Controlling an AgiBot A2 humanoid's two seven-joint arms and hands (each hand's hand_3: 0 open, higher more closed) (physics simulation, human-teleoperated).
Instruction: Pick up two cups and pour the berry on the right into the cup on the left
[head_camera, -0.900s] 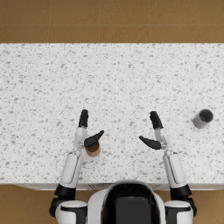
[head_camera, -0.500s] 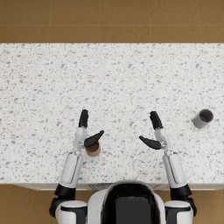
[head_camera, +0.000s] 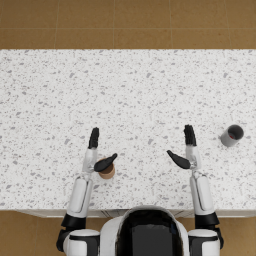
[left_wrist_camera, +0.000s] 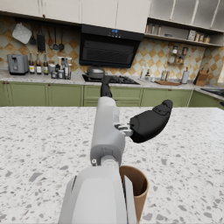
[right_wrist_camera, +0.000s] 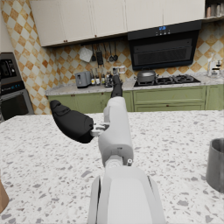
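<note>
Both hands empty, fingers apart, nothing gripped yet. Left hand (head_camera: 98, 155) hovers right at the brown cup (head_camera: 106, 170); thumb sits over its rim in head view, and the left wrist view shows the cup (left_wrist_camera: 134, 188) just beside the forearm, below the hand (left_wrist_camera: 140, 124). Contact: can't tell. Right hand (head_camera: 185, 152) is well apart from the grey cup (head_camera: 231, 135), which stands near the right edge of the speckled surface (head_camera: 130, 95); in the right wrist view the cup (right_wrist_camera: 215, 165) is off to the side of the hand (right_wrist_camera: 87, 122).

We judge the step as reach + grasp, w/ no pick done. To do it well: we lower the left hand so the fingers wrap the brown cup's wall, not the rim, and keep it upright. Right arm needs to swing outward to the grey cup, approach from the side, close on mid-wall. Berry inside not clearly visible, just a dark reddish interior, so lift level, no tilt till it's over the brown cup.

Labels/writing: none readable on either cup.
</note>
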